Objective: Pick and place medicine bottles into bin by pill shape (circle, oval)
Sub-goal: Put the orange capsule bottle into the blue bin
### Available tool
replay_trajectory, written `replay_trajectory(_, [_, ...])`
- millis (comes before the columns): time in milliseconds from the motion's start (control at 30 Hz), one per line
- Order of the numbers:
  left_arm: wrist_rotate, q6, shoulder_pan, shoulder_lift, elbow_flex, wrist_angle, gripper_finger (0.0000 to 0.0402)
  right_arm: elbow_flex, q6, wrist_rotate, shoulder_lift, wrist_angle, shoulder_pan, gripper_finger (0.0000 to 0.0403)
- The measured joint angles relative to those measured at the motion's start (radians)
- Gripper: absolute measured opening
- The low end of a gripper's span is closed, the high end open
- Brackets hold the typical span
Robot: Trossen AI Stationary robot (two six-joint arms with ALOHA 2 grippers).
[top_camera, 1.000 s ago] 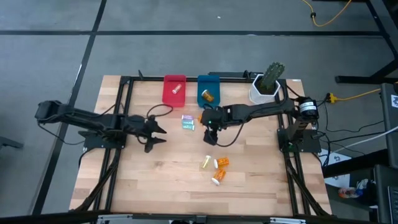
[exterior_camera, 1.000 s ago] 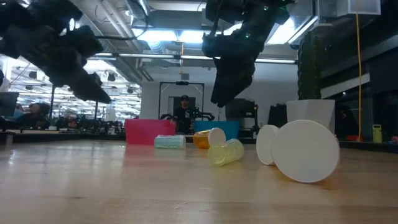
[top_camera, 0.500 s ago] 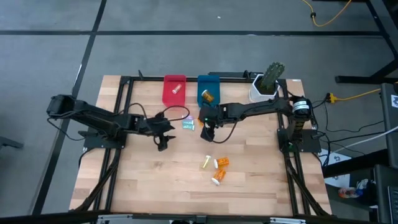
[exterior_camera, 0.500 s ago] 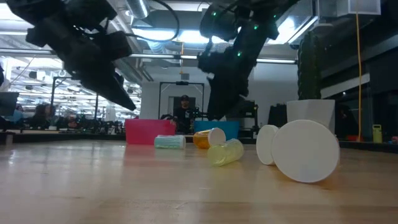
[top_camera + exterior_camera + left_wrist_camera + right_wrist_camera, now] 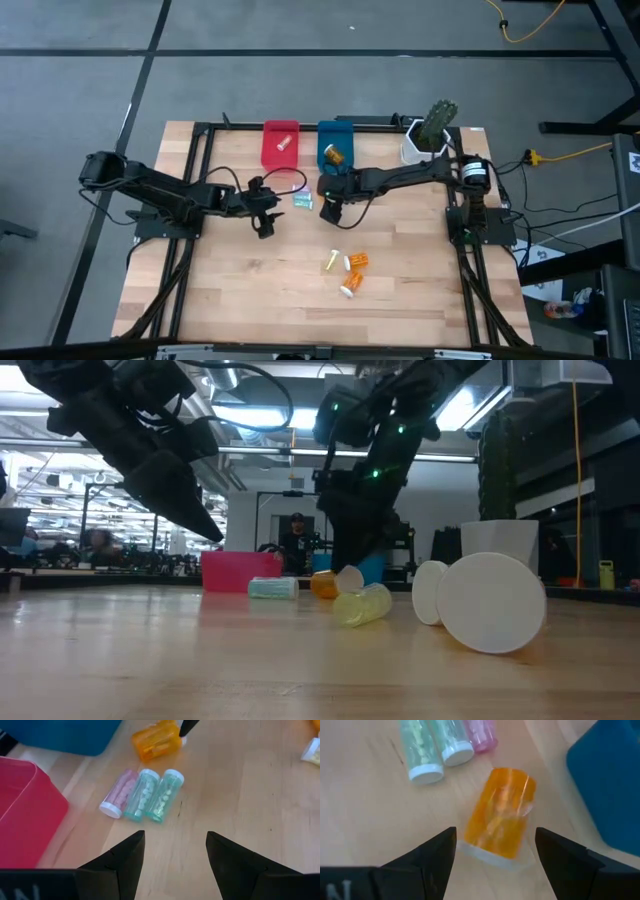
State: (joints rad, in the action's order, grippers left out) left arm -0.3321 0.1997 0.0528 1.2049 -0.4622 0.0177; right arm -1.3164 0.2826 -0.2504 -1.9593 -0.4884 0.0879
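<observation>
Three small clear bottles, one pink and two teal (image 5: 142,795), lie side by side on the table near the red bin (image 5: 280,143). An orange bottle with a white cap (image 5: 501,817) lies next to them, by the blue bin (image 5: 335,140). My right gripper (image 5: 496,847) is open just above this orange bottle, one finger on each side of it, not touching. My left gripper (image 5: 175,847) is open and empty, a little to the left of the small bottles. It also shows in the high view (image 5: 265,212).
A yellow bottle (image 5: 331,262) and two orange bottles (image 5: 355,272) lie nearer the front of the table. Each bin holds one bottle: the red bin's (image 5: 282,142), the blue bin's (image 5: 334,154). A white pot with a cactus (image 5: 428,135) stands at the far right.
My left gripper has gone toward the table's right edge, closer to the small bottles. My right gripper has gone down and toward the far left, onto the orange bottle by the blue bin. No bottle has moved.
</observation>
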Motion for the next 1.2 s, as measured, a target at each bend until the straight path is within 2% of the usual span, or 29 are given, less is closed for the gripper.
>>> replay_trajectory(667, [0.002, 0.0, 0.0, -0.001, 0.0, 0.0, 0.0206, 0.001, 0.003, -0.002, -0.036, 0.024, 0.001, 0.027])
replay_trajectory(1000, [0.008, 0.0, 0.0, -0.001, 0.0, 0.0, 0.0206, 0.024, -0.004, -0.003, -0.036, 0.022, 0.001, 0.0217])
replay_trajectory(1200, [0.008, 0.0, 0.0, -0.001, 0.0, 0.0, 0.0206, -0.044, -0.056, -0.019, -0.023, -0.066, -0.006, 0.0215])
